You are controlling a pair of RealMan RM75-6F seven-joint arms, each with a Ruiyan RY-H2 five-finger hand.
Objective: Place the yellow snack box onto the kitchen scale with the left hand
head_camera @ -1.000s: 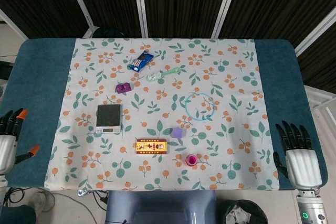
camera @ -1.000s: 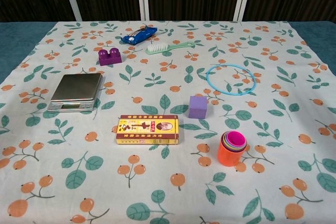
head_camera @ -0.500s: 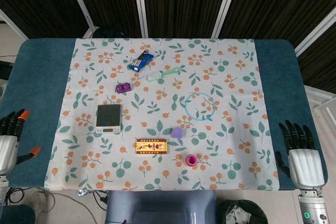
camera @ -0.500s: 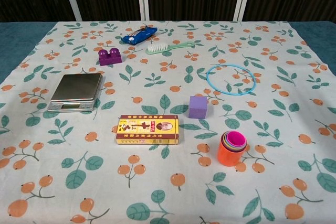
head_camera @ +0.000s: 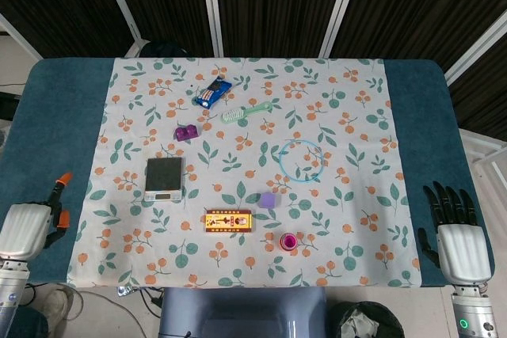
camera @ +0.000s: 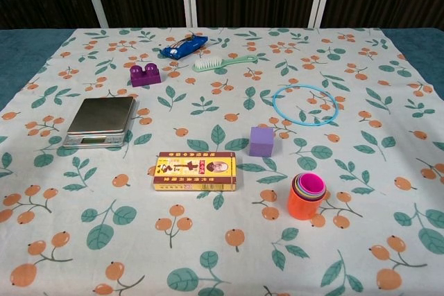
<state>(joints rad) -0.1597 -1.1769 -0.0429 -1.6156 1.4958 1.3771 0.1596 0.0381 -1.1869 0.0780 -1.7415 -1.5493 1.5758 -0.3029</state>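
Flat yellow cardboard snack box [camera: 195,172] lies on the floral cloth, near and right-front of the silver kitchen scale [camera: 99,120], not touching it. Step in hand, as judged: reach in from the left edge, come down over the box's long sides, lift level, set it centred on the scale plate.

Left hand [head_camera: 28,229] moves above the table's near left edge, holding nothing; how far its fingers spread, cannot tell. Right hand [head_camera: 457,239] empty, fingers apart.

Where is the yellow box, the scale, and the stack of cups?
yellow box [camera: 195,171]: chest view, middle of its printed top face.
scale [camera: 101,116]: chest view, middle of its metal weighing plate.
cups [camera: 307,197]: chest view, on the stack's upper rims.
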